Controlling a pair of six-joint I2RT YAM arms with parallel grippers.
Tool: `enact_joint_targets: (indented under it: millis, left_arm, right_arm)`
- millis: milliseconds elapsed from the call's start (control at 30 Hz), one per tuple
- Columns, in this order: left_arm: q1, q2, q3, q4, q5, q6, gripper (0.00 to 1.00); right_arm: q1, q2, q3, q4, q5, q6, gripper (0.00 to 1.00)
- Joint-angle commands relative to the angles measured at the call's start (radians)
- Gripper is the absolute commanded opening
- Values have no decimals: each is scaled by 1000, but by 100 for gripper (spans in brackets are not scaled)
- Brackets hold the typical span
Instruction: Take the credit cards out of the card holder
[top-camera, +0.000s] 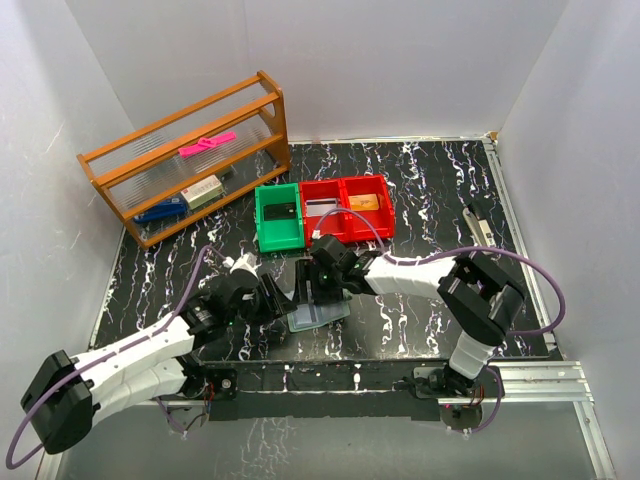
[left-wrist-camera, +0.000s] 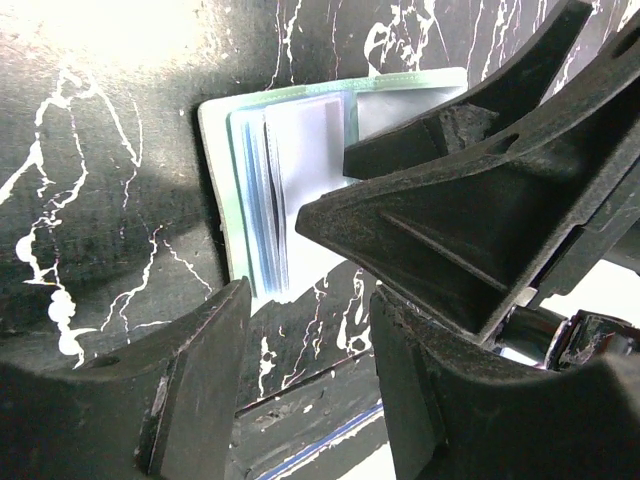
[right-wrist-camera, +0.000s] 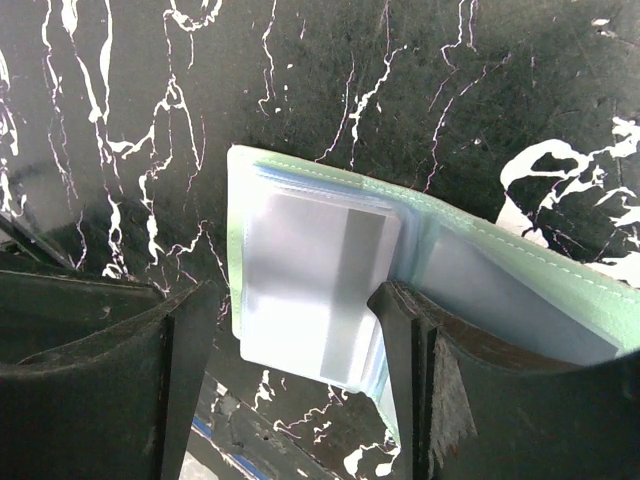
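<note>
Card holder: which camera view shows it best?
Right wrist view: the card holder lies open and close up, clear sleeves and pale green edging plain. The left wrist view shows part, the rest hidden. The top view shows it small, partly covered.

No lettering, number or brand can be read in any view. The card (right-wrist-camera: 310, 270) in the card holder (right-wrist-camera: 510, 290), lying between the jaws of the right gripper (right-wrist-camera: 295, 300), shows only a blank grey stripe. The white box (top-camera: 203, 190) on the wooden shelf (top-camera: 278, 125), far beyond both arms' jaws, carries a red mark too small to read.
</note>
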Motion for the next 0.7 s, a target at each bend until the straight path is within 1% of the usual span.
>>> enact_joint_targets:
  millis: [0,200,300,400,600,667]
  left_arm:
    - [0,-56,22,-63,-54,-6,50]
    - [1,-75,22,-89,-69,-14,50]
    - [0,-82,25,-93,-77,-15,50]
    - [0,-89,27,-102,-86,-15,50]
    - [0,-103,22,-117,-89,-17,50]
    - [0,-110,19,-120,-90,-19,50]
  right_arm:
    - [13,38,26,-132,128,-35,66]
    - [51,93,95,-205,224,-22,69]
    - [72,113,123,-234,264,-13,69]
    - [80,140,138,-239,259,-8,66]
    - [88,169,166,-262,267,-4,54]
    - [88,170,172,-270,276,-1,53]
